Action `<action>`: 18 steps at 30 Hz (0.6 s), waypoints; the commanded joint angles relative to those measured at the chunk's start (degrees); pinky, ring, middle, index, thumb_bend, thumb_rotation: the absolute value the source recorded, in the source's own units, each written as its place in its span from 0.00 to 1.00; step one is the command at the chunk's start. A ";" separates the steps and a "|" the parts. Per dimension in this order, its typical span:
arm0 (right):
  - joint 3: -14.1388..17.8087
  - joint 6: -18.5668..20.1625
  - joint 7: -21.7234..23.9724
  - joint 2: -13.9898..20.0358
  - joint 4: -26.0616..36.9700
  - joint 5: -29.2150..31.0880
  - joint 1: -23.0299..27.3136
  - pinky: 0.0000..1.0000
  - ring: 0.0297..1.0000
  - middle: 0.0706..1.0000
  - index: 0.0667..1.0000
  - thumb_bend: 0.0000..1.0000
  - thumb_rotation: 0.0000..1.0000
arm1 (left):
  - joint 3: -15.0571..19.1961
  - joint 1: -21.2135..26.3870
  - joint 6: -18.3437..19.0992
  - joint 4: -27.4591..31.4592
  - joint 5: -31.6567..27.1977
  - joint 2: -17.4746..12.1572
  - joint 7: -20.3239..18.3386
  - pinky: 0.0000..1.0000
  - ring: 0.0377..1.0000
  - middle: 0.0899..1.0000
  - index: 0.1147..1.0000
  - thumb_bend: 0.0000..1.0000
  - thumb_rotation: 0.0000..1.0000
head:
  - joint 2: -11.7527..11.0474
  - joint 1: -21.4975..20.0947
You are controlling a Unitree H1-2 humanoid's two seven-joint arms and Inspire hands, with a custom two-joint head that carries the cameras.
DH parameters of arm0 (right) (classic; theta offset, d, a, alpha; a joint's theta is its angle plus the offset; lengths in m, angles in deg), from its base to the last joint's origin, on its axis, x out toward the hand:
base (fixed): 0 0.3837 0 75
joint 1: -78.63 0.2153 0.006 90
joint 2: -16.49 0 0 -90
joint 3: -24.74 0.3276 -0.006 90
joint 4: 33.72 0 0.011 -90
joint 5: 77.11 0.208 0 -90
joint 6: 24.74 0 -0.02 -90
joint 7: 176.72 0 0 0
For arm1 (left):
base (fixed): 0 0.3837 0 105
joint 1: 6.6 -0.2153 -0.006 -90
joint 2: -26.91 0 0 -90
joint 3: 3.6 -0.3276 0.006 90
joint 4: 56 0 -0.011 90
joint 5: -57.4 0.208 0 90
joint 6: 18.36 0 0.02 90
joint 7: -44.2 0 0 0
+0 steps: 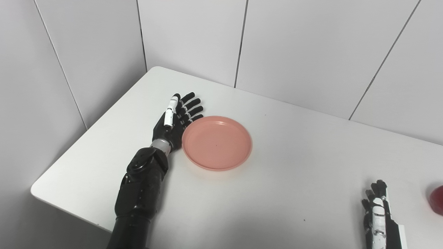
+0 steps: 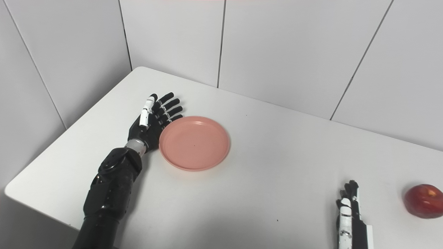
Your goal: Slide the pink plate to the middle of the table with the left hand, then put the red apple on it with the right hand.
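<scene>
We start with the white bench [image 2: 277,166], and its near edge is the worry: if we shove the pink plate [image 2: 194,142] crookedly, it could spin away from the palm instead of gliding right toward the middle. The plate sits left of centre and it is empty. Our left hand [image 2: 152,119] stands edge-on with fingers straight and spread, holding nothing, pressed against the plate's left rim. Our right hand [image 2: 347,214] waits low at the near right, fingers extended and holding nothing. The red apple [image 2: 424,200] lies just right of it, apart; a careless reach could roll it off the bench.
</scene>
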 commanded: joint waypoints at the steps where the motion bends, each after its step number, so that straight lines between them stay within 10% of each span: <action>1: -0.03 -1.68 -0.34 -0.39 -0.86 -0.44 -0.99 1.00 1.00 1.00 1.00 0.14 1.00 | -0.61 0.55 -1.80 1.69 -0.11 0.18 -0.30 0.78 0.79 0.79 0.77 0.31 1.00 | 0.17 -0.17; 18: -0.52 -0.78 -1.07 -0.96 -0.29 -1.50 -1.20 1.00 1.00 1.00 1.00 0.17 1.00 | -2.42 -0.36 -2.35 3.33 -0.61 2.39 -0.20 0.79 0.79 0.78 0.76 0.32 1.00 | 0.79 -1.24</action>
